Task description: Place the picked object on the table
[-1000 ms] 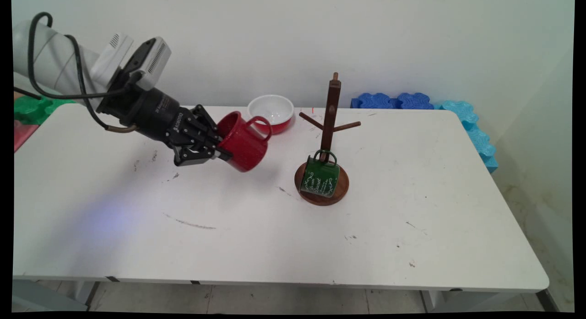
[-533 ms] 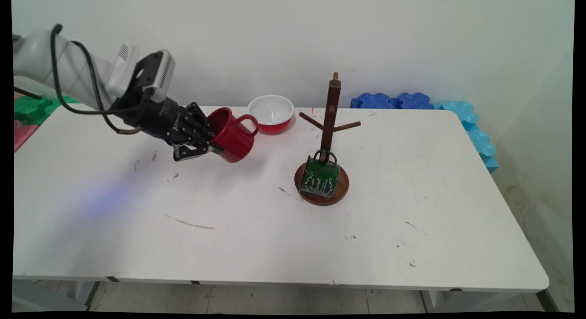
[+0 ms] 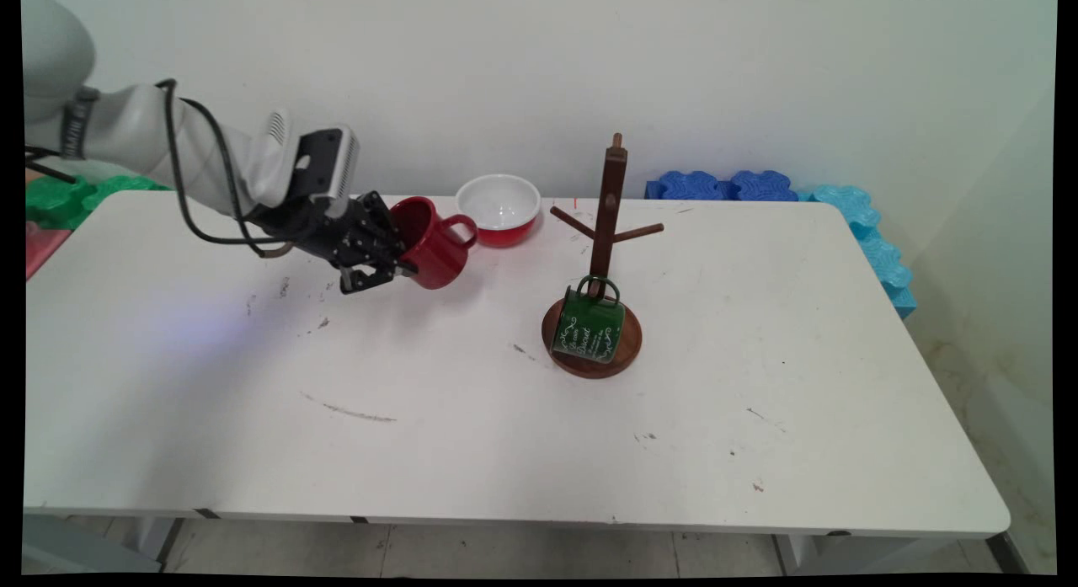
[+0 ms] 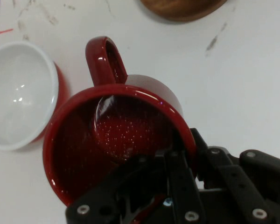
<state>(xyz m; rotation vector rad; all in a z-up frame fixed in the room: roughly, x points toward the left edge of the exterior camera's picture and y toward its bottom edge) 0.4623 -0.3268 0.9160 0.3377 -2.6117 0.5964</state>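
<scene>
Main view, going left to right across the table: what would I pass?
Gripper → red mug it holds → red bowl with white inside → wooden mug stand with the green mug hanging at its base → blue foam blocks.

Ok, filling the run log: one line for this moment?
tool: shut on red mug rim | mug: tilted, above table | nearest: red bowl

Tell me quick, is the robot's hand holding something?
Gripper: shut on the red mug's rim, one finger inside, one outside, mug tilted above the table.
</scene>
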